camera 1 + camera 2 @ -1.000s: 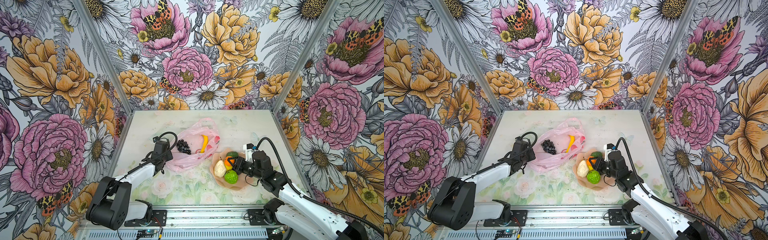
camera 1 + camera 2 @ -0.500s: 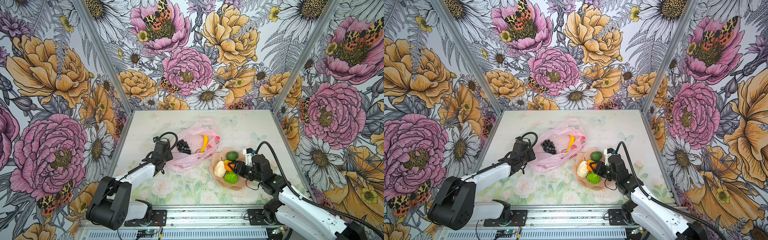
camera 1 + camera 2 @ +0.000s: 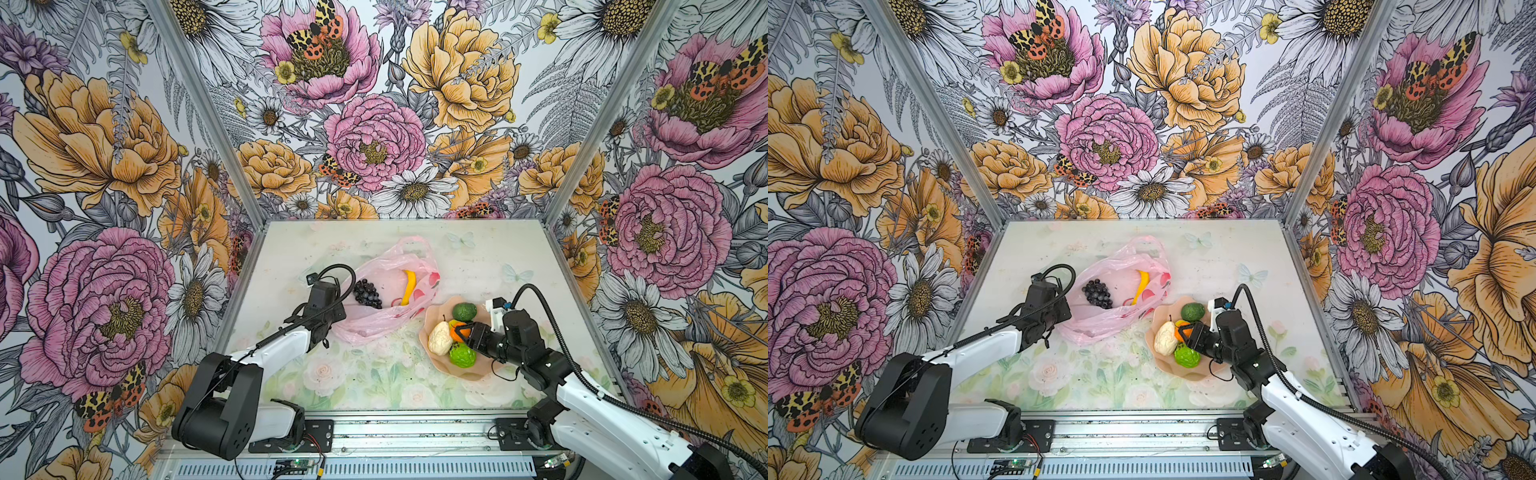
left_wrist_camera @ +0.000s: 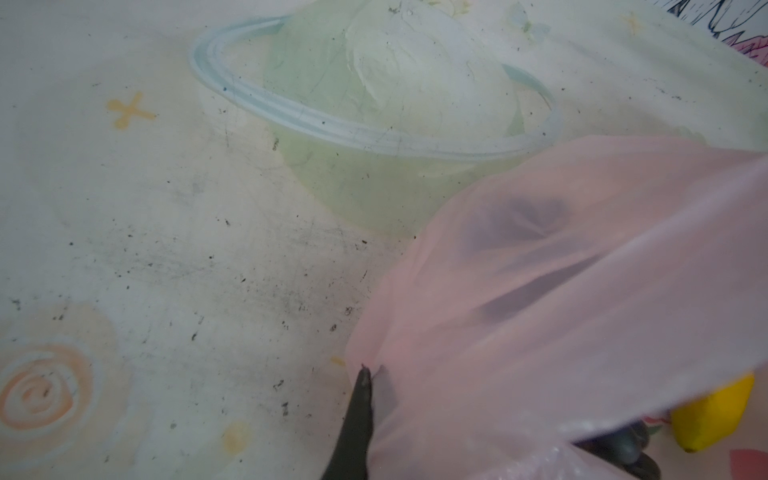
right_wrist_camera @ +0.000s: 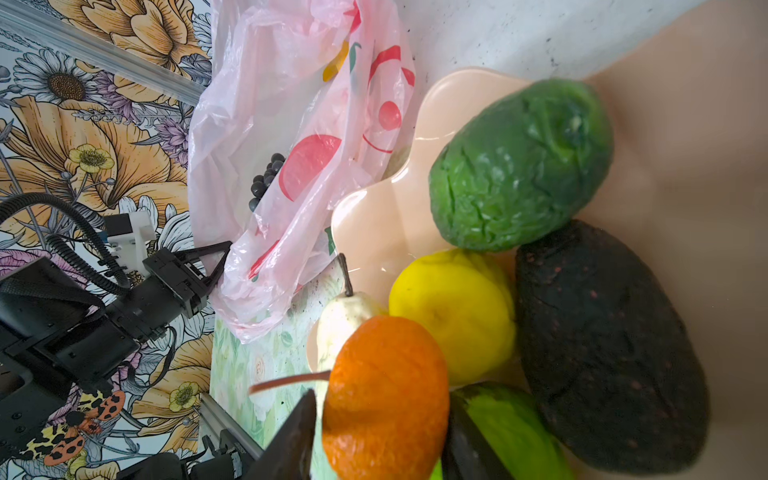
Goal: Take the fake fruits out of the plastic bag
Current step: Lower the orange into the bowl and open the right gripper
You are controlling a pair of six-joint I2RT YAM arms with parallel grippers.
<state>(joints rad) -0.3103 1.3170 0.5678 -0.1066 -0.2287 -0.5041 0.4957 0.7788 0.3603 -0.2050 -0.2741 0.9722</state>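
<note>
The pink plastic bag lies mid-table with a dark grape bunch and a yellow banana inside it. My left gripper is shut on the bag's edge; the right wrist view shows that pinch. In the peach scalloped dish lie a pear, a lemon, a green avocado, a bright green fruit and a blackish fruit. My right gripper straddles the orange, which rests in the dish. A thin gap shows at one finger.
Flowered walls close the table at the back and on both sides. A metal rail with both arm bases runs along the front edge. The right arm's black cable arcs to the right of the dish. The dish nearly touches the bag.
My right gripper has sunk a little toward the front with the orange, into the dish, and its jaws have widened. The left arm and the bag have not moved.
</note>
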